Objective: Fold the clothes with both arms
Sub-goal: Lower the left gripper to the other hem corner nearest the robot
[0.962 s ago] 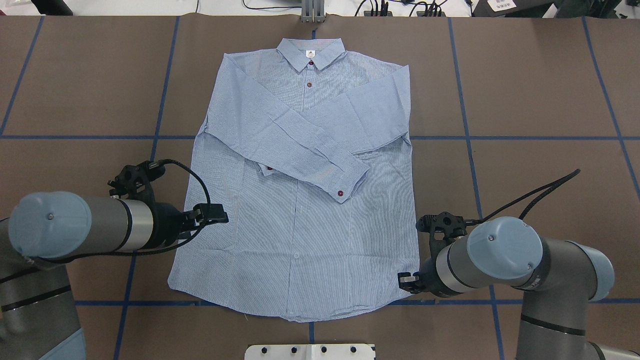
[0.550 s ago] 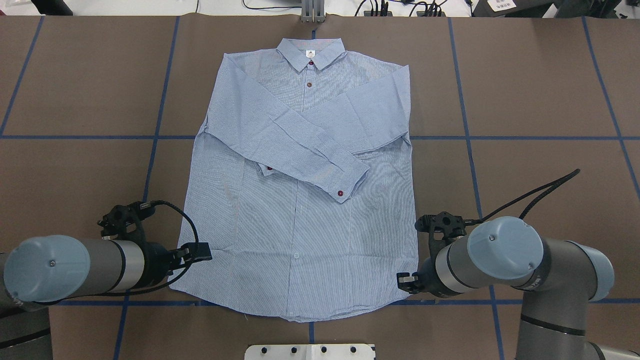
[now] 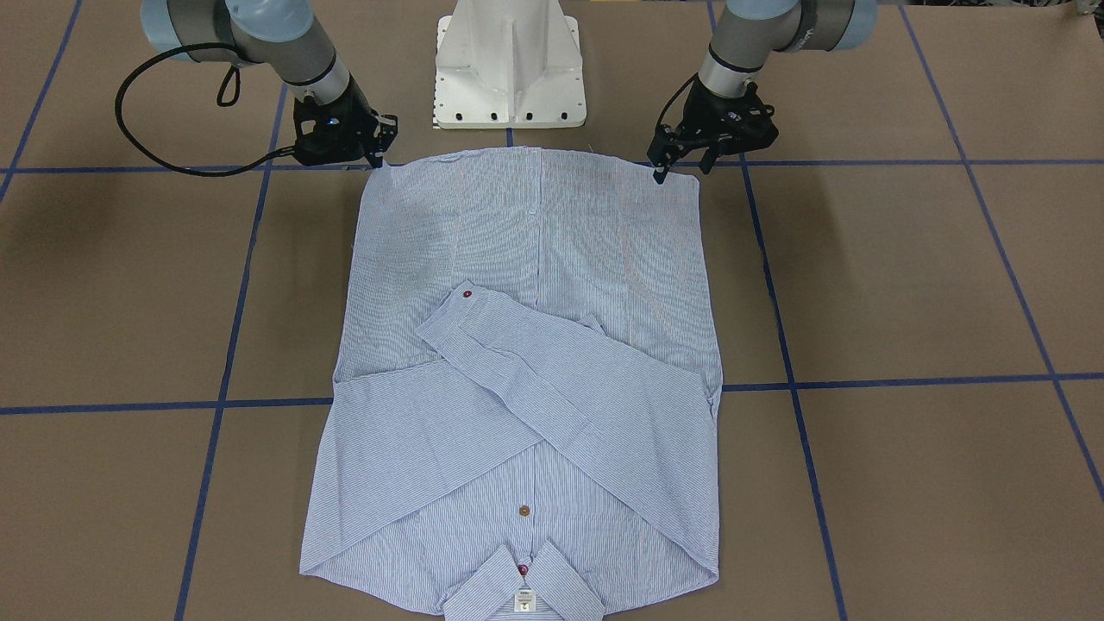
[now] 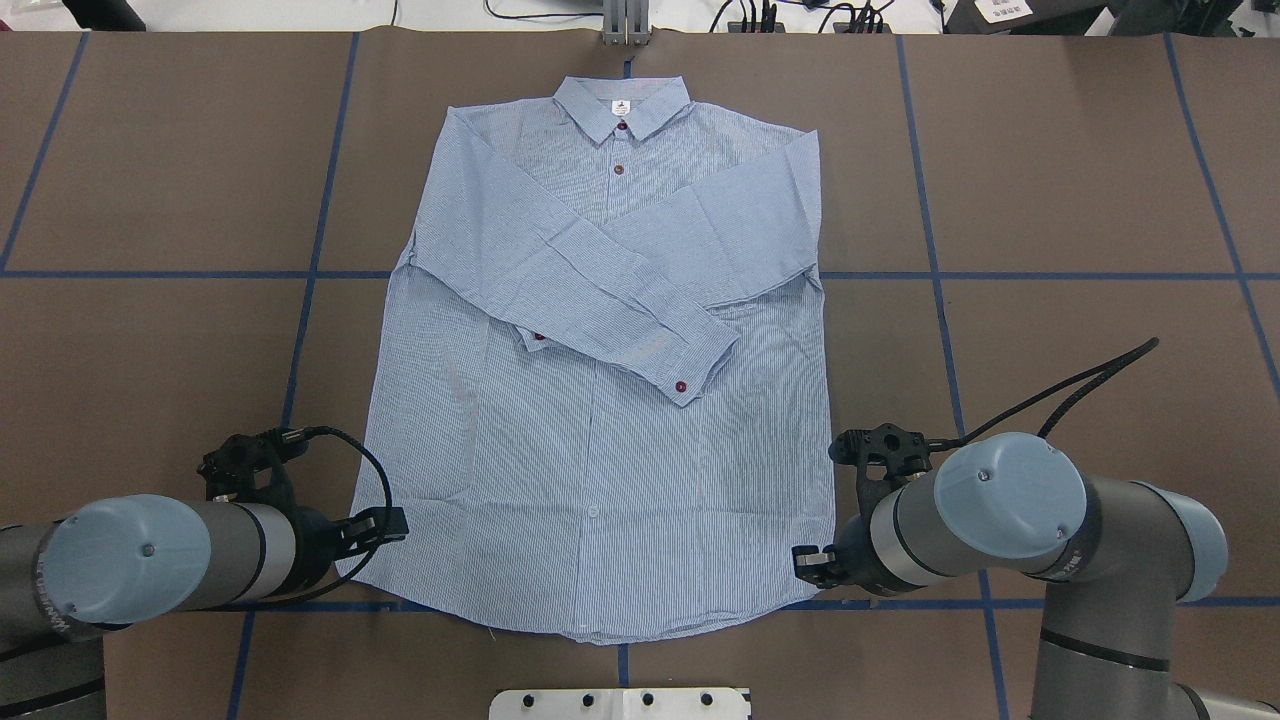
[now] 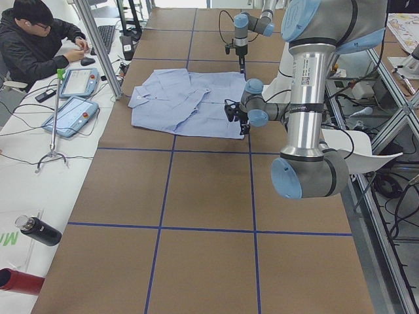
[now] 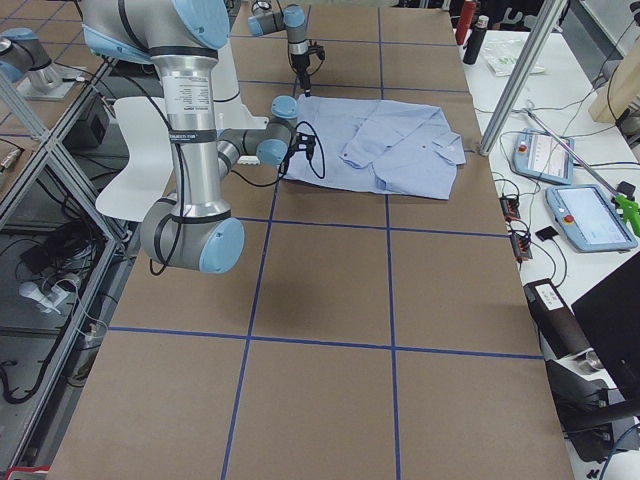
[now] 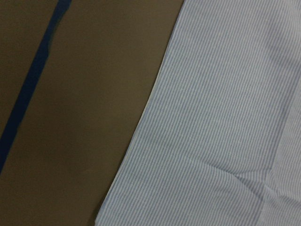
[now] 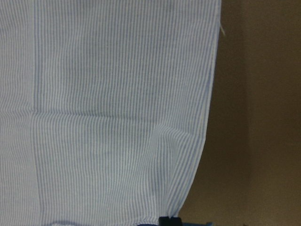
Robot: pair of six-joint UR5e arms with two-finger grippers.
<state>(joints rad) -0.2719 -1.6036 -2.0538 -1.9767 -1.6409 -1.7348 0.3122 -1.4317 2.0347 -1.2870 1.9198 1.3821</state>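
The light blue striped shirt [image 4: 600, 470] [image 3: 535, 250] lies flat, front up, collar at the table's far side, both sleeves crossed over the chest. My left gripper [image 4: 385, 525] [image 3: 681, 171] hangs open just over the hem's left corner, fingers spread apart. The left wrist view shows only the shirt's edge [image 7: 225, 117] on brown table. My right gripper [image 4: 805, 562] [image 3: 377, 159] sits at the hem's right corner with its fingers together, and the cloth there rises slightly to them. In the right wrist view the shirt [image 8: 103, 117] puckers toward a black fingertip [image 8: 169, 220].
The white pedestal base [image 3: 509, 69] [image 4: 620, 703] stands right behind the hem. Blue tape lines cross the brown table [image 4: 1050, 180]. A person [image 5: 39, 39] sits at a side bench with tablets and cables beyond the collar end. A metal post [image 4: 625, 20] stands at the far edge.
My left gripper has travelled along the shirt's left edge toward the robot, from mid-side down to the hem corner. The right arm and the shirt have stayed put.
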